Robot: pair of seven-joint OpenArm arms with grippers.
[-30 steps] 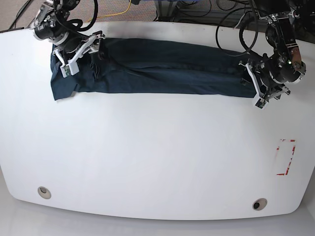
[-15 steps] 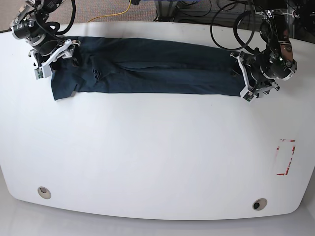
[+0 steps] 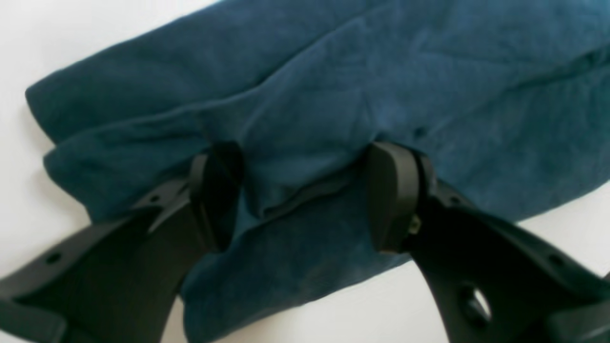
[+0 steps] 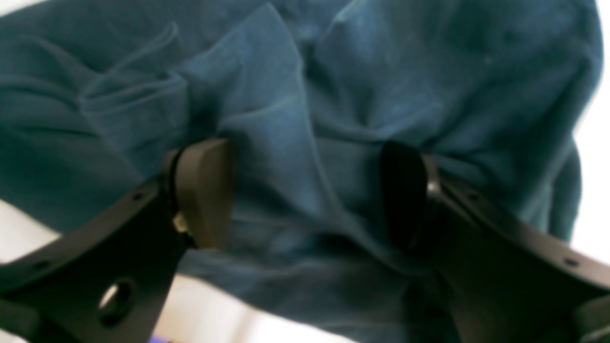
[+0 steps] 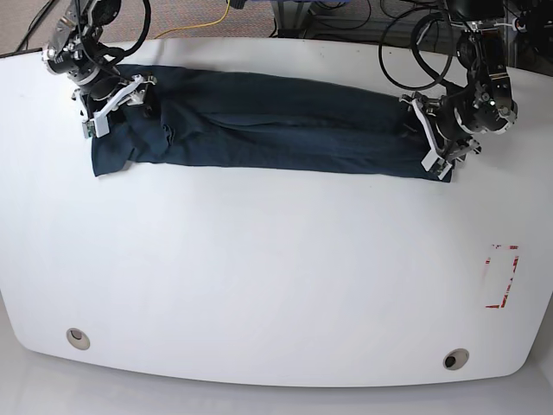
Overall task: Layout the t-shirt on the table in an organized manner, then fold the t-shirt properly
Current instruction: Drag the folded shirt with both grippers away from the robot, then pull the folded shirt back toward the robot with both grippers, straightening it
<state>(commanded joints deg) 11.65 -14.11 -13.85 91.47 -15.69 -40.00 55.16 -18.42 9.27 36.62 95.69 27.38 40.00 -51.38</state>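
The dark navy t-shirt [image 5: 276,125] lies as a long, narrow, rumpled strip across the far half of the white table [image 5: 276,277]. At the strip's right end my left gripper [image 5: 432,138] rests on the cloth. In the left wrist view that gripper [image 3: 305,195] is open, its black pads [image 3: 217,195] set on either side of a raised fold of t-shirt [image 3: 381,71]. My right gripper [image 5: 117,102] sits on the strip's left end. In the right wrist view it [image 4: 305,193] is open too, wrinkled t-shirt [image 4: 333,71] bunched between its pads [image 4: 205,190].
Two grey grommet holes [image 5: 78,337] [image 5: 455,358] sit near the table's front edge, and a red tape rectangle [image 5: 503,277] lies at the right. Cables [image 5: 406,43] hang behind the table's far edge.
The left gripper has stayed at the t-shirt's right end; the right has moved inward onto the left end from near the table's far left corner.
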